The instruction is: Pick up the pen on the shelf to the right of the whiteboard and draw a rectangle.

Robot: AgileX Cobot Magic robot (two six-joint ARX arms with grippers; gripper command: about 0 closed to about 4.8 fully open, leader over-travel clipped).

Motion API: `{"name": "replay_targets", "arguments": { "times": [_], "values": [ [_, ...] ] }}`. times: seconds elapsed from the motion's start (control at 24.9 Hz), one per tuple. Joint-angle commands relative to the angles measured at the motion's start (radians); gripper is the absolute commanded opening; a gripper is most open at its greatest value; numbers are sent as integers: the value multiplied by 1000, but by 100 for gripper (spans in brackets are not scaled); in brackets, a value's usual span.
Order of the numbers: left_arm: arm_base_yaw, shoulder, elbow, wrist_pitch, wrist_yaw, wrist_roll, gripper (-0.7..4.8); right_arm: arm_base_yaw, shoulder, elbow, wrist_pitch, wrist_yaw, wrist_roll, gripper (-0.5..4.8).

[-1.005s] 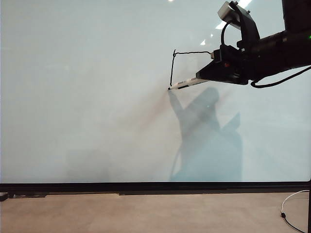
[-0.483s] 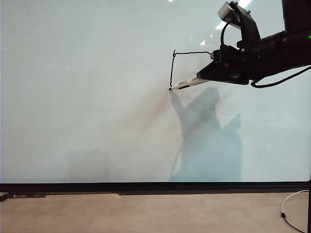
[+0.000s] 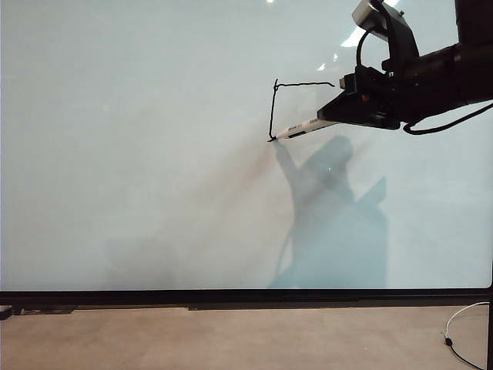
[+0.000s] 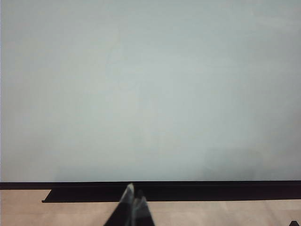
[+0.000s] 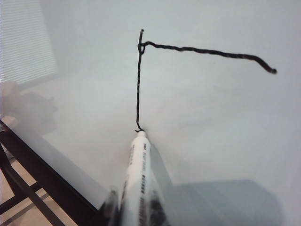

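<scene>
Whiteboard [image 3: 154,154] fills nearly the whole exterior view: glossy, ceiling-light glare at 12 to 1 o'clock, arm shadow at 5. Tan floor [image 3: 231,339] under its black frame.

Right gripper [image 3: 333,117] at 2 o'clock, jaws clamped on pen [image 3: 300,129], tip touching the board at the lower-left corner of the unfinished rectangle [image 3: 274,108]; only top and left sides drawn.

Left gripper [image 4: 133,200] low by the frame, fingertips together, holding nothing.
</scene>
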Motion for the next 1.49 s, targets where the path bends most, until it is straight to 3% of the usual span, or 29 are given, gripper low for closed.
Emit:
{"name": "replay_targets", "arguments": {
  "times": [0.04, 1.49],
  "values": [
    [0, 0, 3, 6, 0, 4, -5, -14, -6, 4, 8, 31, -3, -5],
    [0, 0, 3, 6, 0, 4, -4, -98, -115, -71, -34, 64, -29, -5]
  ]
}}
